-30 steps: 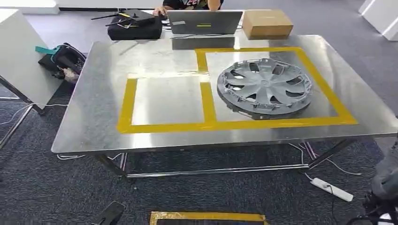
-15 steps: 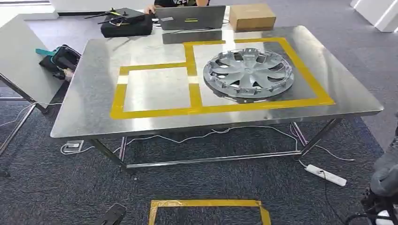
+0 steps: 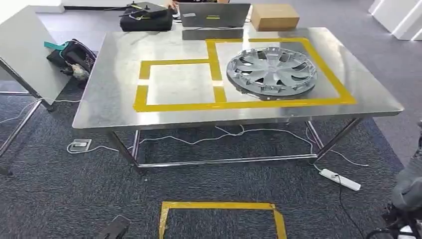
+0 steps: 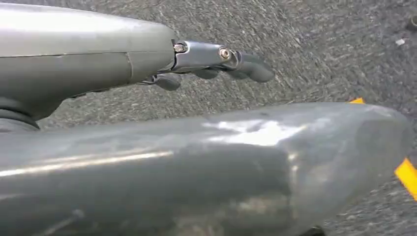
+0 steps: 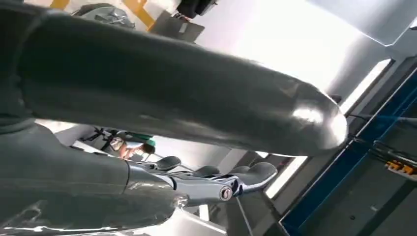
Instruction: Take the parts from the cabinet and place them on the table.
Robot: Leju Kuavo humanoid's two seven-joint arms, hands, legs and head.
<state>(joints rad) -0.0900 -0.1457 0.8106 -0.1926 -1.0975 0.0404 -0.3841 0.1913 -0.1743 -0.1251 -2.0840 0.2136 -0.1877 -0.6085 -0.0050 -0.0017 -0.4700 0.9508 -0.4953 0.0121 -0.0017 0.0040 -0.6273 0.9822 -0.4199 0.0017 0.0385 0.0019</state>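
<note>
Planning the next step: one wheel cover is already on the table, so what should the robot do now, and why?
Probably turn away toward the cabinet for the next part. The wheel cover already lies inside the larger taped square on the table, the smaller taped square beside it is bare, and the left hand holds nothing.

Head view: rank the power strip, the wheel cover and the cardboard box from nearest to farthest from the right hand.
From the right hand, low at the right edge:
1. White power strip, on the carpet, right side.
2. Wheel cover, on the table, inside the larger taped frame.
3. Cardboard box, at the table's far edge.
</note>
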